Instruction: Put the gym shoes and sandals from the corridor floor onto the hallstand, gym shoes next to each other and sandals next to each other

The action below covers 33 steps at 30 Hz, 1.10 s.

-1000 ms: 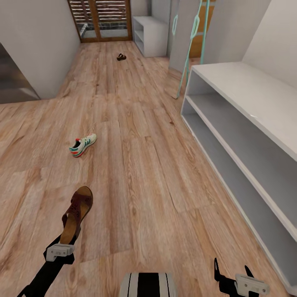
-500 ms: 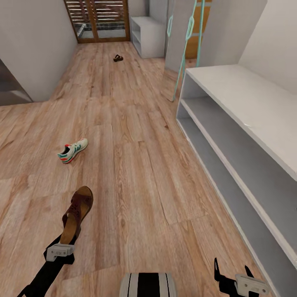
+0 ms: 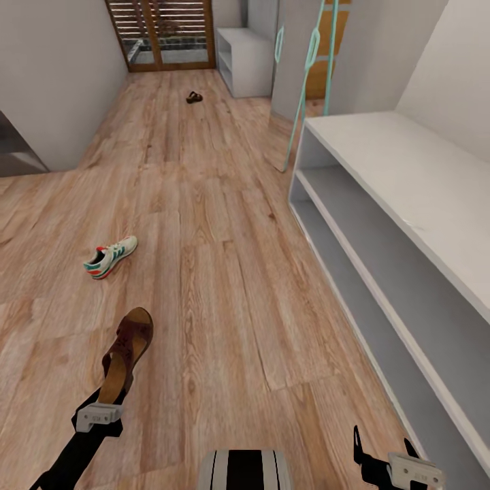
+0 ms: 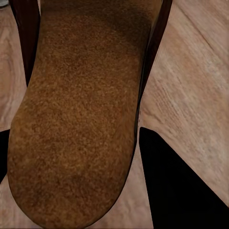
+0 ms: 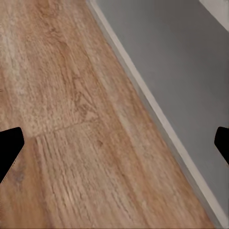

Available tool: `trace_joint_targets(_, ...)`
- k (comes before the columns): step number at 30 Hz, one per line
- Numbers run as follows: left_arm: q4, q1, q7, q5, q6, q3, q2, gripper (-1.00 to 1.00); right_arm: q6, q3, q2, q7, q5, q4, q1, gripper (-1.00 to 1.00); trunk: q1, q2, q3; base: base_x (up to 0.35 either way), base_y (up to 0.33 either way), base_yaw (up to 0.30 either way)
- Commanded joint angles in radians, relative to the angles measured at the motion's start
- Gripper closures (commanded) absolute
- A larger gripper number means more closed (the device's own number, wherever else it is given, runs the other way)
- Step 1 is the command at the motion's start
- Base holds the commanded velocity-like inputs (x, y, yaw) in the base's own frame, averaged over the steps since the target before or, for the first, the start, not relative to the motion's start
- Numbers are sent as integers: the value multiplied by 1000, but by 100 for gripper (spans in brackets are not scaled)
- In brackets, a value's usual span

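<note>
**Brown sandal carried toward the rack**

Brown sandal [image 3: 127,352] sits clamped in the left tool [image 3: 99,412]; right tool [image 3: 381,454] gapes empty; the view has swung, rack [image 3: 408,204] nearer; sneaker [image 3: 109,256] and far sandal [image 3: 194,97] wait on the floor [image 3: 224,272].

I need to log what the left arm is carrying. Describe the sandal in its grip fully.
The sandal is dark brown with a wide woven-looking strap and a tan, suede-like footbed. The left gripper holds it at the heel, toe pointing forward and away from the robot, above the wood floor. Dark fingers flank it.
</note>
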Motion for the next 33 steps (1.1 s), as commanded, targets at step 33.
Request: trace_joint_targets(33, 11, 0, 3, -3, -13, -1, 0, 100, 0, 0, 1, -1, 0, 0, 0, -100, 0, 0, 0, 35, -4, 209)
